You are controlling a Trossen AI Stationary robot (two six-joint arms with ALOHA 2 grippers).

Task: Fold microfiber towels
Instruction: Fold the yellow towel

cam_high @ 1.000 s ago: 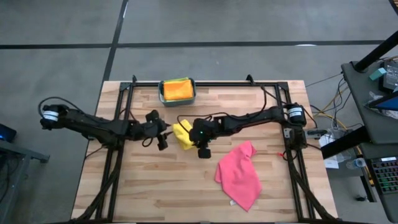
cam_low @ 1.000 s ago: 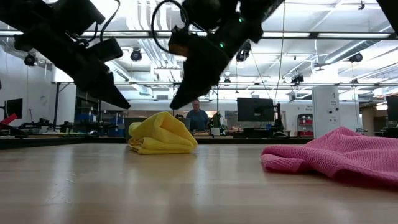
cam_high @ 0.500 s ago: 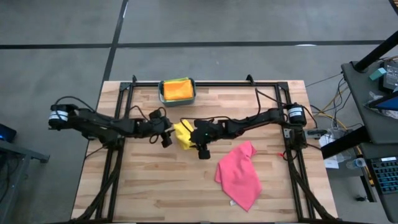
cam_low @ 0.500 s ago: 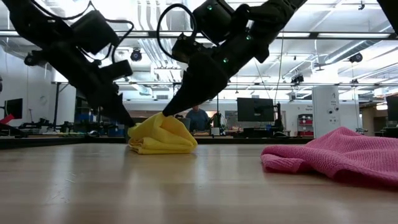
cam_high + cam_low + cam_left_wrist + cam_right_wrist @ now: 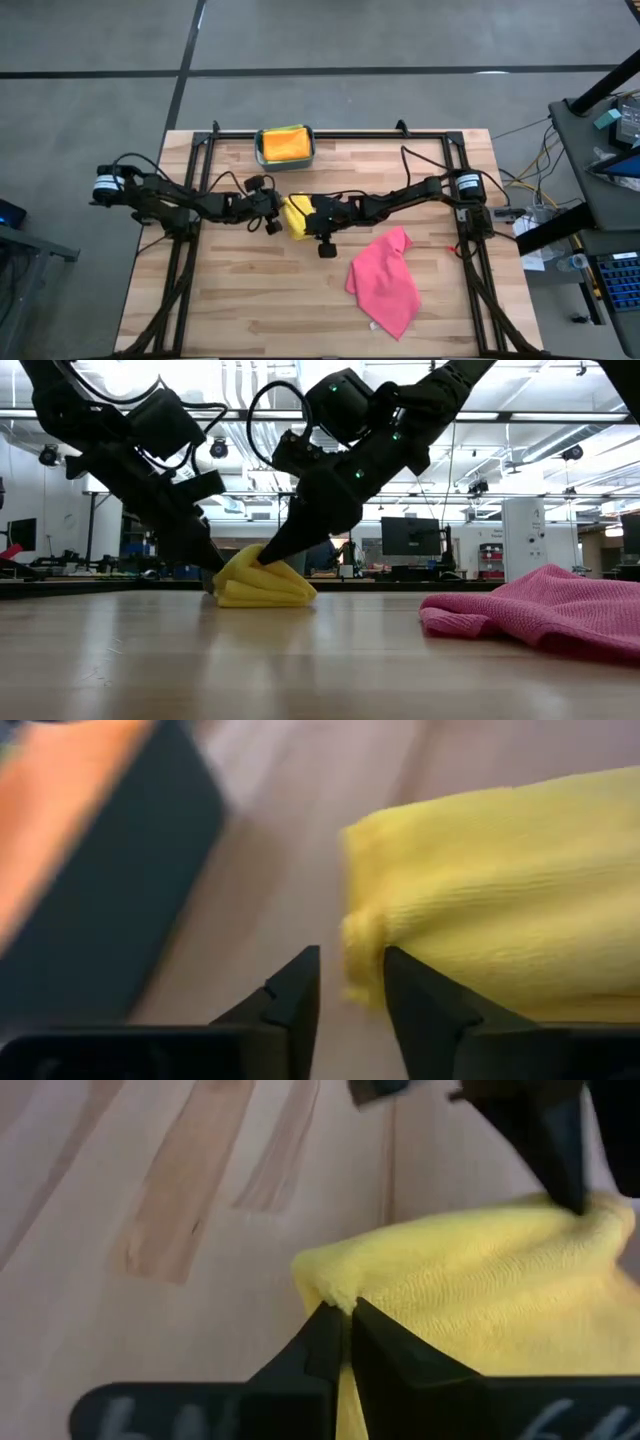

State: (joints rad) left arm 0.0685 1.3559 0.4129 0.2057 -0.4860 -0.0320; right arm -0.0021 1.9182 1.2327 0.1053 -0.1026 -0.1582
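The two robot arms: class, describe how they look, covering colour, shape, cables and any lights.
Both arms are black, slim and jointed. The left arm and the right arm carry looping black cables. Each ends in tapered, wedge-shaped black fingers. Small green lights glow on the right arm.

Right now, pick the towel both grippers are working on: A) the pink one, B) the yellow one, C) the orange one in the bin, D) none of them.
B: the left gripper is closing at the edge of the yellow towel and the right gripper pinches its edge at mid-table, while the pink towel lies apart from them and the orange towel sits in the bin.
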